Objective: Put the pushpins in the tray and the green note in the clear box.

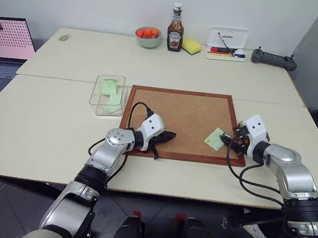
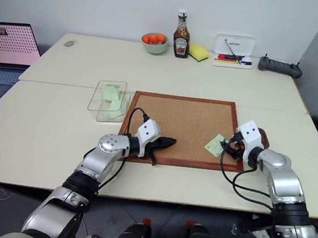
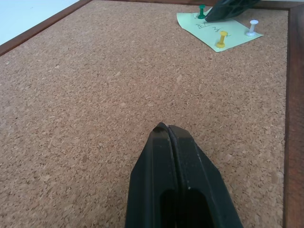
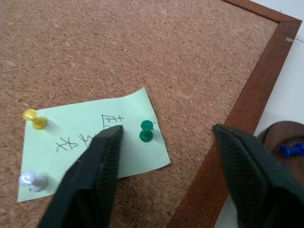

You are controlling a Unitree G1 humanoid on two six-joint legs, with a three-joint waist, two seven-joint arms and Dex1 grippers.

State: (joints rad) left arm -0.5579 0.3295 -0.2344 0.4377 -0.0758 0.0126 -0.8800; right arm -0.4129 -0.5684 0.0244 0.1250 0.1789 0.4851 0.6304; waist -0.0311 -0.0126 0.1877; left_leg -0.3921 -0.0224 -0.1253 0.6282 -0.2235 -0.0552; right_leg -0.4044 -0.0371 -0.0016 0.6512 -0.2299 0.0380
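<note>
The green note [image 4: 57, 128] lies near the right front corner of the cork board [image 1: 187, 116], pinned by pushpins: a yellow one [image 4: 34, 118], a white one [image 4: 32, 180] and a green one [image 4: 146, 131]. My right gripper [image 4: 167, 130] is open over the green pin, with one finger above the note and the other above the board's frame. The dark round tray [image 4: 280, 133] sits just off the board's right edge with a blue pushpin [image 4: 292, 150] in it. My left gripper [image 3: 164, 126] is shut and empty on the board's front left. The clear box [image 1: 96, 90], left of the board, holds green slips.
Along the table's far edge stand a bowl of oranges [image 1: 148, 36], a ketchup bottle [image 1: 175, 30], a yellow sponge [image 1: 191, 46], a white pen tray [image 1: 228, 44] and a black controller [image 1: 274, 59]. A laptop [image 1: 6, 43] sits at the far left.
</note>
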